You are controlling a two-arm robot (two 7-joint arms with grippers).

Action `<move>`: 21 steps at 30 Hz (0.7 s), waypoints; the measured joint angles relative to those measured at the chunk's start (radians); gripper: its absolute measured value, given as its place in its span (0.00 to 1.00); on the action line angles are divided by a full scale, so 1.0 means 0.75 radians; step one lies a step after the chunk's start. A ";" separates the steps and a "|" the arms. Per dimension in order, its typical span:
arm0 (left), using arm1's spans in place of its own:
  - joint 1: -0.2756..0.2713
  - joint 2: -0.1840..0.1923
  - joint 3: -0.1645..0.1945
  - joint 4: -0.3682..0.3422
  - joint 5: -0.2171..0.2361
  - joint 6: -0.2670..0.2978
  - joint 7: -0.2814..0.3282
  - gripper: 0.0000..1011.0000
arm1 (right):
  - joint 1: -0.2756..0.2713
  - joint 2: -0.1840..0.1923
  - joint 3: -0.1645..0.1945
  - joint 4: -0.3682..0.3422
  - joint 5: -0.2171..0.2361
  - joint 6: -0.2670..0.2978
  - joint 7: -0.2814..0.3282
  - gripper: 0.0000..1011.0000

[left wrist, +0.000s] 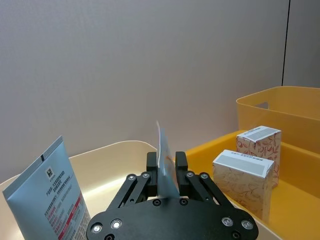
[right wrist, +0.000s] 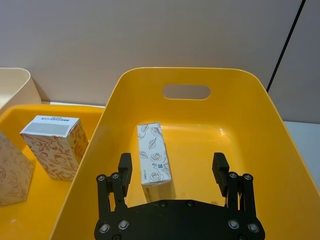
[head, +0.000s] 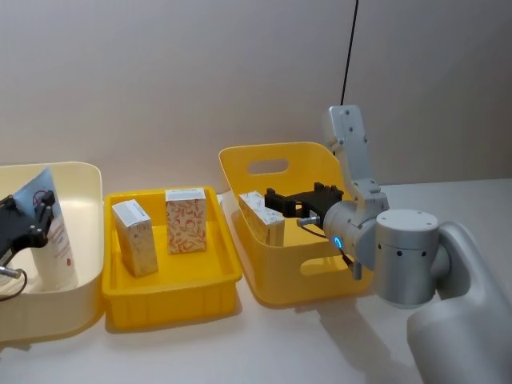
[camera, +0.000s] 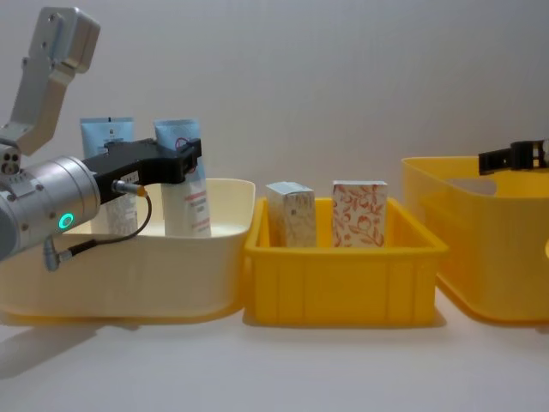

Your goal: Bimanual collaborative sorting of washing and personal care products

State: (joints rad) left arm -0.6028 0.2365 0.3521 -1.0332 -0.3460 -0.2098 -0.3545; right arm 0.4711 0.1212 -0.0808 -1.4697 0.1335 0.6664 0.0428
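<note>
Left pincer (head: 38,210) pinches the flat top end of a pale-blue squeeze tube (head: 50,240) standing in the cream bin (head: 84,172), at the left of the tabletop (head: 280,344). We see a second tube (camera: 106,142) upright just beside it. Right pincer (right wrist: 172,167) is spread wide above the tall yellow bin (right wrist: 260,115), with a grey rose-print box (right wrist: 152,150) lower down inside. A marbled box (head: 134,237) and a floral box (head: 186,220) stand in the shallow yellow tray (head: 172,300) between the bins.
</note>
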 joint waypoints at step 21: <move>-0.005 -0.002 0.000 0.006 0.000 -0.001 -0.003 0.12 | 0.000 0.000 0.000 0.000 0.000 0.000 0.000 0.99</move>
State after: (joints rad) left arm -0.6062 0.2347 0.3520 -1.0289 -0.3460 -0.2109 -0.3571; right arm 0.4711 0.1211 -0.0808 -1.4698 0.1335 0.6665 0.0428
